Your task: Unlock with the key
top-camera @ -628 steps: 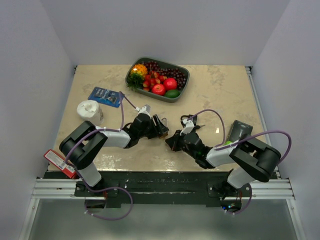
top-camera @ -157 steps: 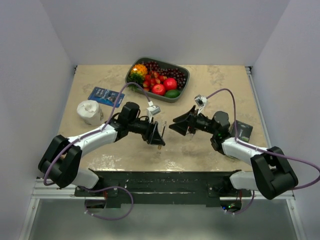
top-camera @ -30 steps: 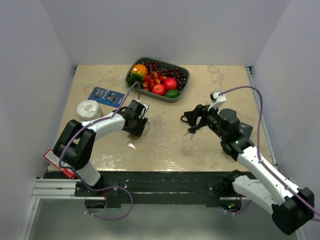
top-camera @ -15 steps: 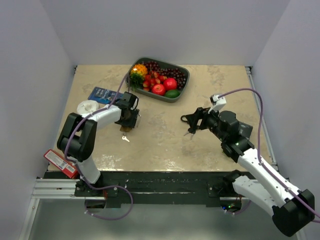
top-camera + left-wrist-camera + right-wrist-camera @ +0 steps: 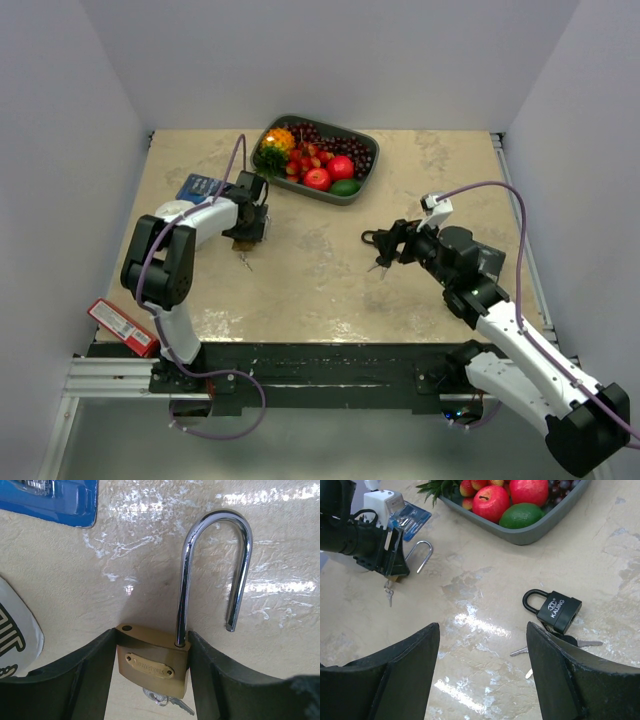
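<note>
Brass lock (image 5: 152,662) is clamped by its body between the fingers of my left hand (image 5: 152,639), over the left part of the counter (image 5: 280,645), near the blue pack (image 5: 50,500). Its shackle (image 5: 215,555) stands sprung: one leg is seated in the body, and the free end has swung clear and hangs beside it. The key (image 5: 162,700) sticks out of the bottom of the lock, partly hidden under the body. I cannot tell whether the lock touches the counter.

My right hand (image 5: 482,630) hangs over the right half with its fingers spread wide and nothing between them. Under it a black lock (image 5: 559,611) lies flat with its shackle closed, and loose keys (image 5: 580,643) lie against its lower edge. The fruit tray (image 5: 545,530) stands at the far side, well apart from both locks.
</note>
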Controlling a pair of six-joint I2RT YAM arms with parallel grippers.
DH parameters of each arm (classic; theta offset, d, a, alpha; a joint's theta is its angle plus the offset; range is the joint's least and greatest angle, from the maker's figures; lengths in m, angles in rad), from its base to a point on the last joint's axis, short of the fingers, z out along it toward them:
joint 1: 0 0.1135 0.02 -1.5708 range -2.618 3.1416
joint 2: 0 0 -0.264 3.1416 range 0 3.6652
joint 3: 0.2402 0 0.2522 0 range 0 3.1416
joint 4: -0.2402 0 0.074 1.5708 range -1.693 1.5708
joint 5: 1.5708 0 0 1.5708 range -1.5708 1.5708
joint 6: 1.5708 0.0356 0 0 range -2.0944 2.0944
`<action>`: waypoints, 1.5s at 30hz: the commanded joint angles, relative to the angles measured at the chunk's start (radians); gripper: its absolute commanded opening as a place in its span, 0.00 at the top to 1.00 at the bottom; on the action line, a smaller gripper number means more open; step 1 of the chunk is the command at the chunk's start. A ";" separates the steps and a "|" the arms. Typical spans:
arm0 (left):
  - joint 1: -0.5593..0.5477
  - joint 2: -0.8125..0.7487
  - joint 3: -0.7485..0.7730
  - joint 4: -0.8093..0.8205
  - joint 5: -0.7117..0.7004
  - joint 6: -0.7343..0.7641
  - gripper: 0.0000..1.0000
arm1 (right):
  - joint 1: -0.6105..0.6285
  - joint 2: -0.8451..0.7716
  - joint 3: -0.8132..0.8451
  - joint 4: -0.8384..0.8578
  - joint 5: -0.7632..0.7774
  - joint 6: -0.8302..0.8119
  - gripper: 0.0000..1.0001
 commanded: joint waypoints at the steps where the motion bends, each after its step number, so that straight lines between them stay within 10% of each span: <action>1: 0.007 0.008 0.034 -0.001 -0.012 -0.014 0.91 | -0.005 -0.010 -0.004 0.034 0.015 -0.001 0.27; 14: 0.007 -0.021 0.033 0.013 0.087 -0.016 0.48 | -0.004 -0.020 -0.012 -0.001 0.015 0.008 0.27; 32: 0.007 -0.088 0.019 0.055 0.189 -0.014 0.15 | -0.004 -0.004 -0.001 -0.040 0.009 0.022 0.28; 45: 0.006 -0.588 -0.199 0.393 0.244 0.069 0.01 | -0.004 -0.028 0.032 -0.187 0.034 0.014 0.24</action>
